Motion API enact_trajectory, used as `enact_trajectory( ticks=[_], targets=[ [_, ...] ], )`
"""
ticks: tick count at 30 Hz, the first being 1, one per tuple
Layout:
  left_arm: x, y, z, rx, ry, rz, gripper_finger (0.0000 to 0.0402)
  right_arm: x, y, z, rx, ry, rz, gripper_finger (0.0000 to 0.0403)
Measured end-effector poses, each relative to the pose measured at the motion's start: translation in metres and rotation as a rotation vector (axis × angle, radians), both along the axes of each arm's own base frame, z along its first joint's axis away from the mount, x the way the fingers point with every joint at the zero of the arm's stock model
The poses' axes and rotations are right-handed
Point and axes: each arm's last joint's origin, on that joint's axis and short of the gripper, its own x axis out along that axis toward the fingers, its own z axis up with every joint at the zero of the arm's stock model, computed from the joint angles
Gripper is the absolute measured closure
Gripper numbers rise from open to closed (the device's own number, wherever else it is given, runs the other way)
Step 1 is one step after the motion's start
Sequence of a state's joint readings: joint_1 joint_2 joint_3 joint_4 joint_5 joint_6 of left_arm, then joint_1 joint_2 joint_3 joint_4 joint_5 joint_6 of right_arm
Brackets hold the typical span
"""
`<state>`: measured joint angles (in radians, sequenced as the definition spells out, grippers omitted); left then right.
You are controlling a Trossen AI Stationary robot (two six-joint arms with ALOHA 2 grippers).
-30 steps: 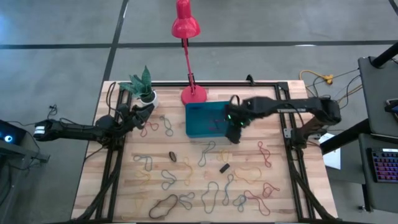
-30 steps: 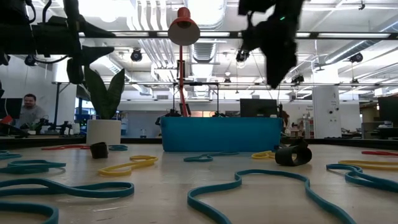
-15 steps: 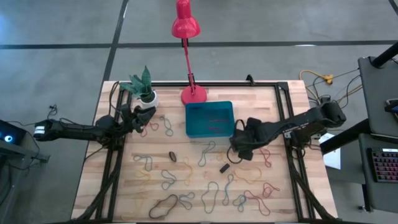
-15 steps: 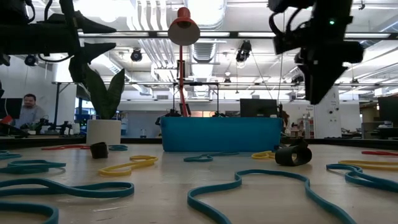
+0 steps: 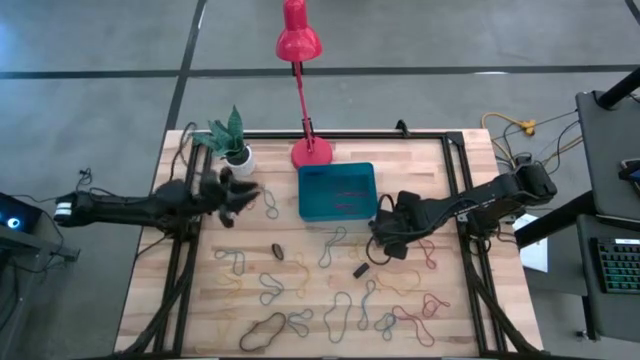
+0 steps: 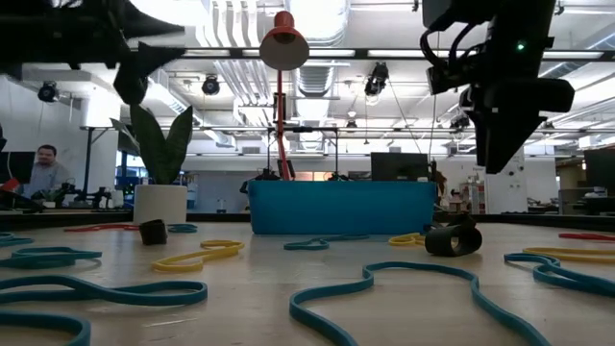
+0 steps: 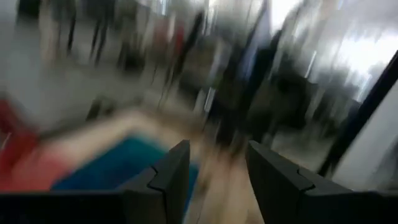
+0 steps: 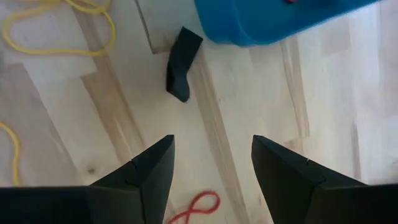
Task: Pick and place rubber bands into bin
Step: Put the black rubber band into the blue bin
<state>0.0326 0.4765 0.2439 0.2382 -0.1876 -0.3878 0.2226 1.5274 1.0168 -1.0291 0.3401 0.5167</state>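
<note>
While the left arm reaches in from the desk's [image 5: 150, 290] left edge, the left gripper [image 5: 240, 192] hangs just in front of the white plant pot [image 5: 240, 157]; in its own wrist view the two fingers [image 7: 171, 171] stand apart with nothing between them, though that view is smeared and little else reads. Loose rubber bands [image 5: 330, 315] lie scattered across the front half of the desk in green, yellow, red, blue and black, with a few more near the left gripper. At the back centre stands the red lamp [image 5: 298, 40], its round base just behind the bin [image 5: 312, 205], a teal tray with some red bands inside. A small black piece [image 5: 361, 270] lies on the wood in front of the bin. To the right of the bin, near its front corner, the right gripper [image 5: 385, 232] hovers above the desk, fingers [image 8: 152, 165] parted and empty, with a red band and a yellow band on the wood below it.
</note>
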Motion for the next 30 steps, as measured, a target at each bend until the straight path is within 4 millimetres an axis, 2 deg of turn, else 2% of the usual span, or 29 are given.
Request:
enact_trajectory(
  ticks=[3,7,10,15,18,21,24,30],
  targets=[
    [0.002,-0.001,0.014,0.044,0.25,-0.036,0.026,-0.002,0.0,-0.002,-0.004,0.009,0.0,0.0202],
    [0.007,0.0,0.037,0.152,0.372,-0.111,0.026,-0.002,-0.001,-0.006,-0.004,0.006,-0.004,0.0202],
    [0.016,0.001,0.045,0.134,0.424,-0.222,0.026,-0.001,0.0,-0.005,0.003,-0.009,-0.005,0.0202],
    [0.033,-0.005,0.032,0.115,0.517,-0.493,0.026,0.005,0.002,0.001,0.04,-0.057,-0.027,0.0202],
    [0.041,-0.013,0.021,0.195,0.57,-0.658,0.026,0.008,0.004,0.007,0.087,-0.087,-0.1,0.0202],
    [0.047,-0.02,0.006,0.272,0.665,-0.749,0.026,0.011,0.009,0.015,0.14,-0.118,-0.137,0.0202],
    [0.055,-0.027,-0.006,0.316,0.739,-0.782,0.026,0.013,0.017,0.021,0.158,-0.137,-0.119,0.0202],
    [0.069,-0.037,-0.021,0.503,0.875,-0.728,0.026,0.013,0.03,0.028,0.141,-0.155,-0.046,0.0202]
  ],
)
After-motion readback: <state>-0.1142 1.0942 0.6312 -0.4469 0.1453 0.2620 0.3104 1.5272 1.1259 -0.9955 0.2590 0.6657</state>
